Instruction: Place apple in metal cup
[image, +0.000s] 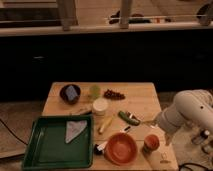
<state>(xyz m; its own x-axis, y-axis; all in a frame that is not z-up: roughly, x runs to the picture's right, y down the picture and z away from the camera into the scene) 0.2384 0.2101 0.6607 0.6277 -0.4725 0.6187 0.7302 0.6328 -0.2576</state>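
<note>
The apple is a small red-orange fruit in the top of the metal cup on the wooden table, near its front right corner and just right of the orange bowl. My gripper hangs at the end of the white arm, which reaches in from the right. It is above and just right of the apple, not touching it. The metal cup is dark grey and stands at the front right of the table, close below the gripper.
A pale green cup and dark grapes are at the back. A white lidded container, a yellow item and a green item lie mid-table. A green tray holding a grey cloth is at the front left.
</note>
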